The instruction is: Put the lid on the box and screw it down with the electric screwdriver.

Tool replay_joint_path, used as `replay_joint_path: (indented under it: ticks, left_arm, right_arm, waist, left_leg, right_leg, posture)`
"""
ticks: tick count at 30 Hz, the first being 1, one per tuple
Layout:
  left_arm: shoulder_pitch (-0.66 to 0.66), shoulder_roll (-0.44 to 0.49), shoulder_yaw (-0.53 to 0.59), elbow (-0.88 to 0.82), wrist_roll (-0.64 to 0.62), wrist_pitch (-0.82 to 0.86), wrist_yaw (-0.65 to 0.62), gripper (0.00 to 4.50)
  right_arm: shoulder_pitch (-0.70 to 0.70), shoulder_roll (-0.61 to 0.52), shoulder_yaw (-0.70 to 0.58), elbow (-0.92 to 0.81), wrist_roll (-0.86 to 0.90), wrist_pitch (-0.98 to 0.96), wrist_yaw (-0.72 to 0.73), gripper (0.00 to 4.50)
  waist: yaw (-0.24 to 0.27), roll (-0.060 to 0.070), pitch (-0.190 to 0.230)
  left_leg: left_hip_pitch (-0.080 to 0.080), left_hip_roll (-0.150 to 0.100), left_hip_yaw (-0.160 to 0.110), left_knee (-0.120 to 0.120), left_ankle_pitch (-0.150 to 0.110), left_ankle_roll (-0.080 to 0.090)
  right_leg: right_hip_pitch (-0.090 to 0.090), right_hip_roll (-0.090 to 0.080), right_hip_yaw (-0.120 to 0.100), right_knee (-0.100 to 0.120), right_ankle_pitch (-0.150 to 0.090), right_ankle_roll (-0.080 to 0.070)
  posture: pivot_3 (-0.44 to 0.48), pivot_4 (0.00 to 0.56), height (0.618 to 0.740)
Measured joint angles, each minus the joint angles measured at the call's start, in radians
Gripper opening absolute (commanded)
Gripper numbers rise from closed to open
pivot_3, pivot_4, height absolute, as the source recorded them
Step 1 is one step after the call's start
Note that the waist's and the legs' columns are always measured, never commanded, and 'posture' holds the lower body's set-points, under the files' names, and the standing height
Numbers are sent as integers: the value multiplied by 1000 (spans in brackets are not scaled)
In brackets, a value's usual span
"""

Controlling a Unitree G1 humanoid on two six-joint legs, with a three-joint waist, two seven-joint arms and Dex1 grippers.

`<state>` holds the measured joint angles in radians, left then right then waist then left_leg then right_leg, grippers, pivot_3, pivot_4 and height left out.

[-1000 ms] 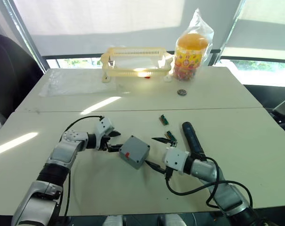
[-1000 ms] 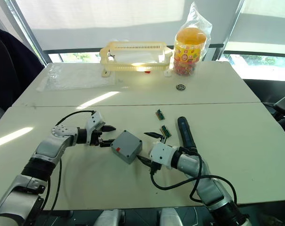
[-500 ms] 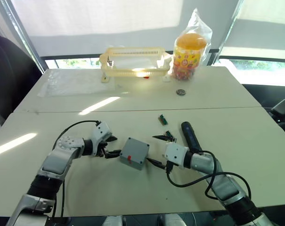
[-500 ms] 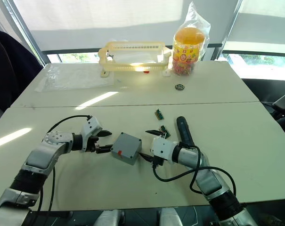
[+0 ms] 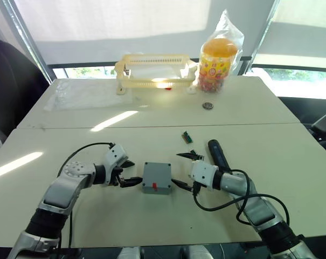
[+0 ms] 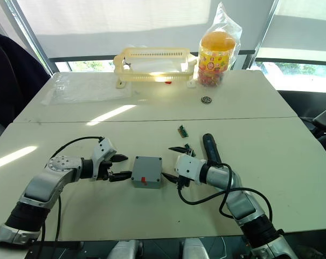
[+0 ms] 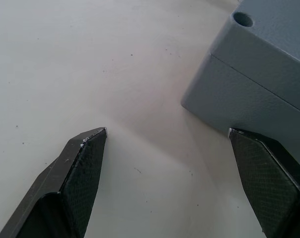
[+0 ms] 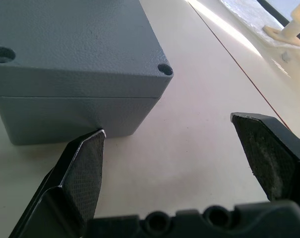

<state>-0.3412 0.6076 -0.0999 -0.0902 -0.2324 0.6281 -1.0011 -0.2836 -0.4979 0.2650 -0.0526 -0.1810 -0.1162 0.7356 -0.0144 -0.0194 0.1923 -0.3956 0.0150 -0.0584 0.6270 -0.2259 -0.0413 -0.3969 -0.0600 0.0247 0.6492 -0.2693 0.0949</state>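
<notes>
End effectors, two, left and right, both spread, I log flanking one box with lid seated, mid-desk; one electric screwdriver, two green circuit boards, one yellow basket.

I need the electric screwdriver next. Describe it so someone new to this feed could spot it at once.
Start at the near table and find the grey box between the two end effectors. Just past the right end effector lies the electric screwdriver, beside the right forearm. It is a thick dark cylinder, far bigger than the small green circuit boards next to it.
</notes>
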Motion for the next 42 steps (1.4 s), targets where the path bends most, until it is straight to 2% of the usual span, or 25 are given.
replay_joint_path:
  ticks: [7,10,14,20,27,30,35,42]
  left_arm:
    - [-17,14,-5,38,-11,-28,-21,4037]
    - [-38,64,-4,65,-12,-37,-46,4037]
    - [-93,142,25,86,-28,-42,-84,4037]
    - [-207,176,93,-58,-183,79,-136,4037]
    - [-215,183,84,-239,-272,199,-102,4037]
    - [-214,184,74,-272,-280,215,-81,3152]
    - [-198,190,45,-320,-284,221,-64,744]
    - [-167,190,37,-350,-304,239,-26,744]
  right_arm:
    - [6,-5,-7,-14,15,9,11,4444]
    - [25,-48,-27,-60,45,47,33,4444]
    - [57,-118,-120,-127,117,139,65,4444]
    - [67,-80,-276,-239,338,461,33,4444]
    - [35,22,-323,-241,466,763,-90,4444]
    - [12,45,-327,-243,501,833,-128,4500]
    - [-17,56,-317,-243,512,888,-179,4500]
    - [-19,56,-278,-220,499,894,-214,4500]
  waist:
    - [1,0,0]
    - [0,0,0]
    - [2,0,0]
    - [1,0,1]
    - [-3,1,1]
    - [-2,2,2]
    - [-1,2,2]
    - [-2,2,2]
  left_leg:
    - [0,0,0,0,0,0]
    - [0,0,0,0,0,0]
    - [-1,0,0,0,0,0]
    - [-2,0,0,0,0,0]
    - [-2,0,-1,0,0,0]
    - [-3,0,0,0,0,0]
    - [-5,0,0,0,0,0]
    - [-11,0,-1,1,0,0]
  right_leg:
    - [0,0,0,0,0,0]
    - [0,0,0,0,0,0]
    - [0,0,0,0,0,0]
    - [0,-1,0,-1,0,0]
    - [-2,0,0,0,0,0]
    - [-2,0,0,0,0,0]
    - [-4,0,0,0,0,0]
    - [-10,1,0,0,2,3]
  posture:
    - [0,150,740]
    - [0,150,740]
    - [0,150,740]
    - [0,150,740]
    - [0,150,740]
    - [0,150,740]
    - [0,150,740]
    - [0,150,740]
